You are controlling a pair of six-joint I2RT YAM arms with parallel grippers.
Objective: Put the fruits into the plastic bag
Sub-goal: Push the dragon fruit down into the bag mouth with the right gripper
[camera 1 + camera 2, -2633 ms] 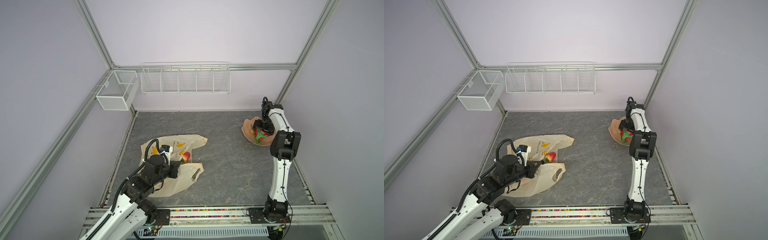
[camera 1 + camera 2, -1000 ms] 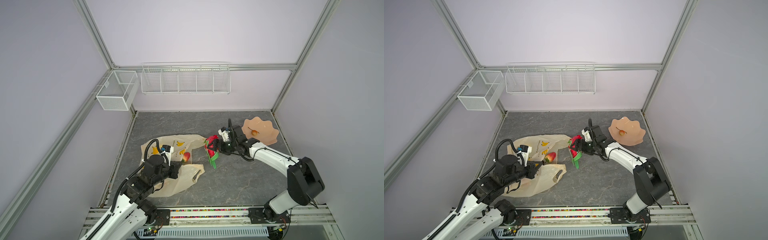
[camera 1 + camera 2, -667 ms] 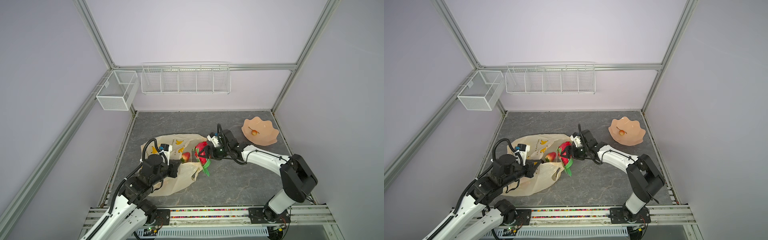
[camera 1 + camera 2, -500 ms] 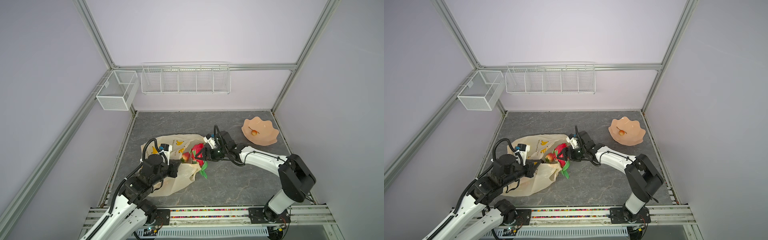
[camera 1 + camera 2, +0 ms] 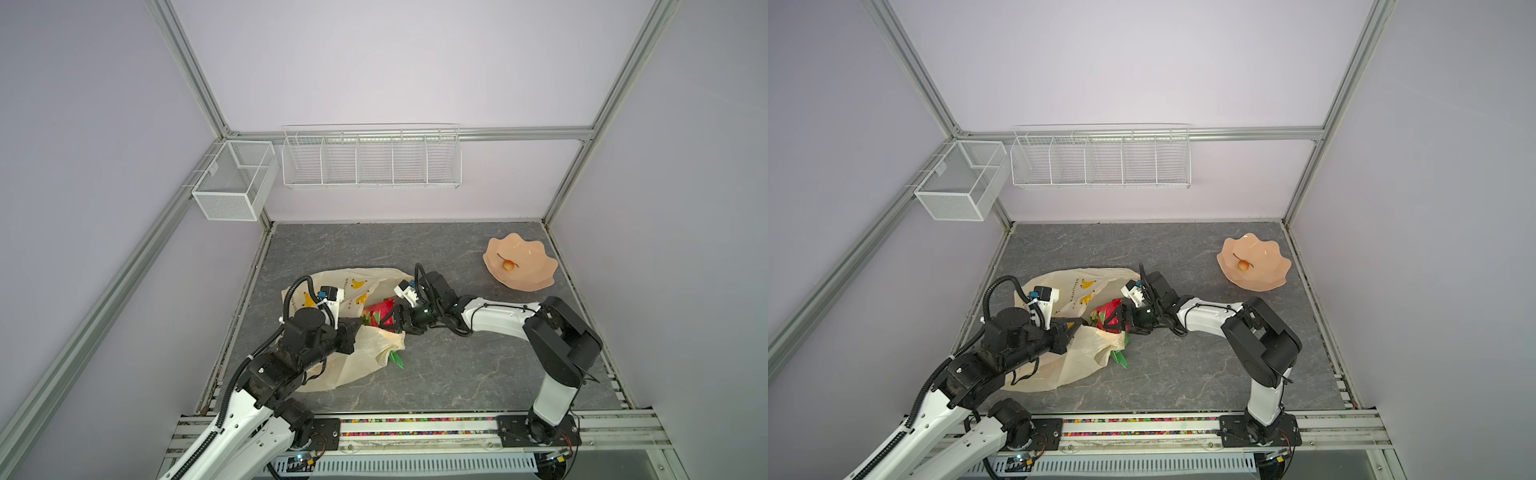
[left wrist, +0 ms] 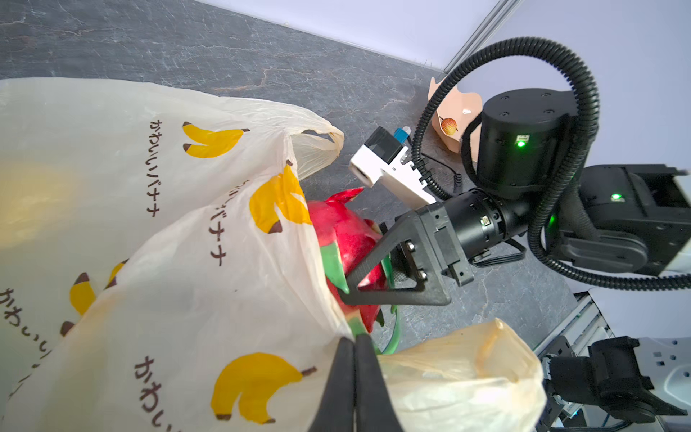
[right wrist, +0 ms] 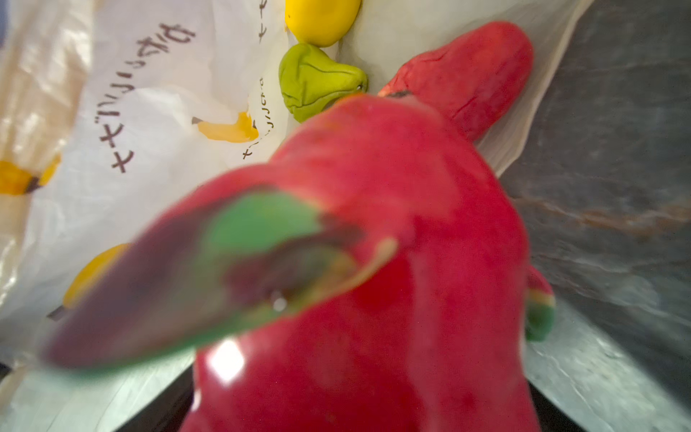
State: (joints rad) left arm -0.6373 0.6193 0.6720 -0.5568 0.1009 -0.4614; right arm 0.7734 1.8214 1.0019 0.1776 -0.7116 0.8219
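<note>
The plastic bag (image 5: 365, 353) (image 5: 1088, 349) (image 6: 149, 224), cream with printed bananas, lies at the left of the mat. My left gripper (image 5: 353, 332) (image 5: 1073, 328) (image 6: 355, 338) is shut on the bag's upper edge and holds the mouth up. In the mouth sits the red dragon fruit (image 5: 382, 311) (image 5: 1106, 316) (image 6: 344, 232) (image 7: 392, 262), with my right gripper (image 5: 395, 322) (image 5: 1121, 322) held wide around it. One of its fingers (image 6: 389, 295) lies across the fruit. Deeper in the bag lie a yellow fruit (image 7: 321, 18), a green lumpy fruit (image 7: 318, 82) and another red fruit (image 7: 467, 74).
A peach scalloped bowl (image 5: 536, 282) (image 5: 1266, 278) stands at the back right with one small orange-red fruit (image 5: 508, 266) (image 5: 1244, 264) in it. A wire rack (image 5: 370, 158) and a mesh basket (image 5: 232, 183) hang on the walls. An aluminium rail (image 5: 415, 426) runs along the front.
My right gripper has carried the dragon fruit from the bowl leftwards across the mat into the bag's mouth. The left gripper has kept its hold and raised the bag's edge a little.
</note>
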